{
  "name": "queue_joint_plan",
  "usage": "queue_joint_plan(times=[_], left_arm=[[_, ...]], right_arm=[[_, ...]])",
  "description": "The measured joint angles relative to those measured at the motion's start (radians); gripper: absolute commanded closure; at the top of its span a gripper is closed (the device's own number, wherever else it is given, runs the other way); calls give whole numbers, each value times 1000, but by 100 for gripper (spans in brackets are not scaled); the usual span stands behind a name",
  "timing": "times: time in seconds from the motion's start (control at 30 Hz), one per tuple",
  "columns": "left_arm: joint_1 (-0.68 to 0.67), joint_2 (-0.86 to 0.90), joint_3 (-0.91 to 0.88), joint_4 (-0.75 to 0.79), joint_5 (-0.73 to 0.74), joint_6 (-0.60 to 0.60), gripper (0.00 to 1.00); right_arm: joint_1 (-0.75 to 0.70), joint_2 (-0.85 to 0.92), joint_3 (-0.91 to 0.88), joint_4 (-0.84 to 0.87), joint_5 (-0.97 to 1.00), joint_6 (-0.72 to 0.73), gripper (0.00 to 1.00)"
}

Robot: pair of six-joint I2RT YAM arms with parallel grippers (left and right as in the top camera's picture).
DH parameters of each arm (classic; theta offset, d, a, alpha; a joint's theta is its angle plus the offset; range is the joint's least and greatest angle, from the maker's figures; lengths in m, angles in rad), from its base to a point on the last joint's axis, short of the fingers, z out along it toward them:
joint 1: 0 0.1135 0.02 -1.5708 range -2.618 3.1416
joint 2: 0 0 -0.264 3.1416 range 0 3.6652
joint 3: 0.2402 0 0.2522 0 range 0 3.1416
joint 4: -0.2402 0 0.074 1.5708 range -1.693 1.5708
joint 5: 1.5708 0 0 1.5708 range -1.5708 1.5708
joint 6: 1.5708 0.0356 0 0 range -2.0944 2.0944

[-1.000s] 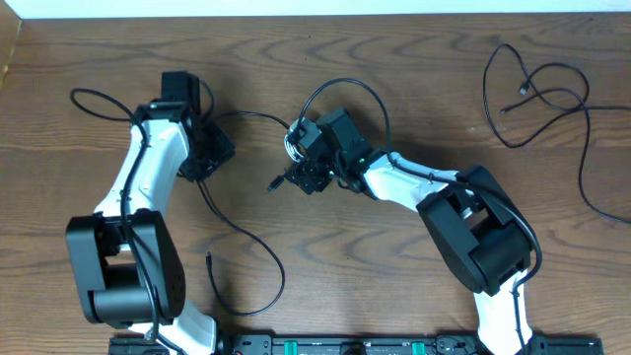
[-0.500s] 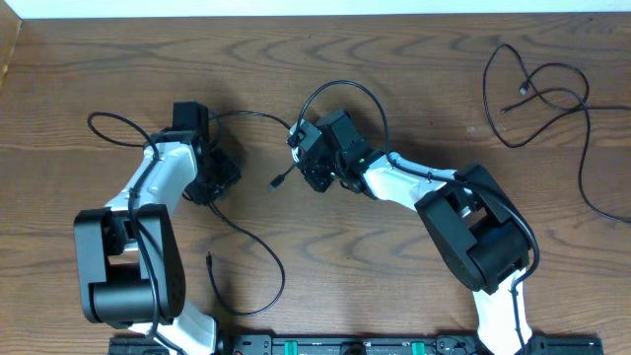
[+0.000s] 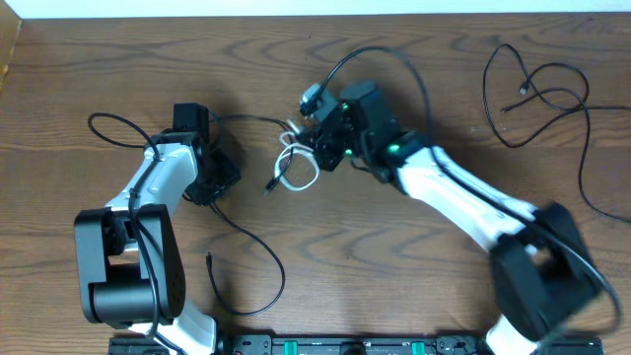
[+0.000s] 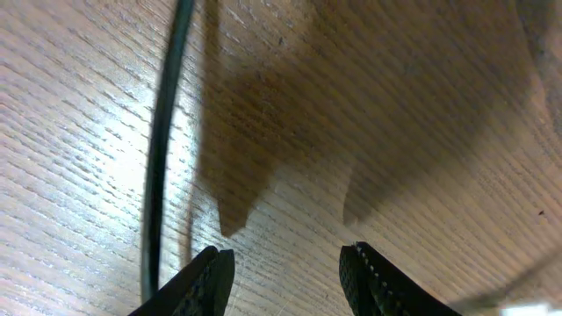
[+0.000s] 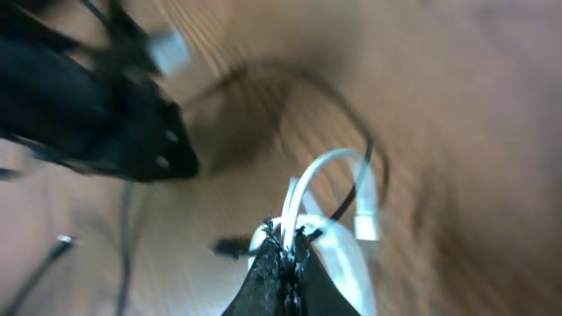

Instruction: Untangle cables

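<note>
Worktop (image 3: pixel 394 286): brown wood, matt, with long wavy grain; pale strip along the far edge.
White cable (image 5: pixel 332 156): thin and smooth, bent into a small rounded loop; near the middle of the worktop, hanging from the right gripper toward the left arm's side.
Right gripper (image 5: pixel 283 256): clenched on the white cable, dark fingertips pressed together in a narrow wedge; a thin black strand leaves the same spot, cannot tell whether it is pinched too.
Black cable (image 4: pixel 161 149): thin, round, slightly glossy; raised above the wood just beside one finger of the left gripper, outside the gap.
Left gripper (image 4: pixel 285 274): released, two ridged black fingertips apart with only bare wood grain between them.
Loose black cables (image 3: pixel 520 93): open, overlapping loops with a small plug end, at the far right of the worktop, well apart from both grippers; one strand cut off by the right edge.
Left arm (image 3: pixel 158 182): white shell, black joints.
Hard to make out: right wrist view smeared by motion, plug shapes unclear; right arm (image 3: pixel 463 202) blurred toward its base; left gripper hidden under its own wrist from above.
</note>
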Motion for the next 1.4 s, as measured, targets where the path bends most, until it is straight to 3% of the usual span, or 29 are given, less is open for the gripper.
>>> queue_joint_plan(times=[0.43, 1.0, 1.17, 1.4], left_arm=[[0, 0, 0, 3, 0, 0, 53], [0, 0, 0, 15, 0, 0, 53], [0, 0, 0, 15, -4, 0, 53], [0, 0, 0, 22, -8, 0, 53]], right_arm=[[-33, -288, 0, -19, -16, 6, 99], [-63, -618, 0, 21, 114, -216, 99], [-73, -692, 0, 17, 268, -280, 99], [-74, -735, 0, 10, 742, -323, 99]])
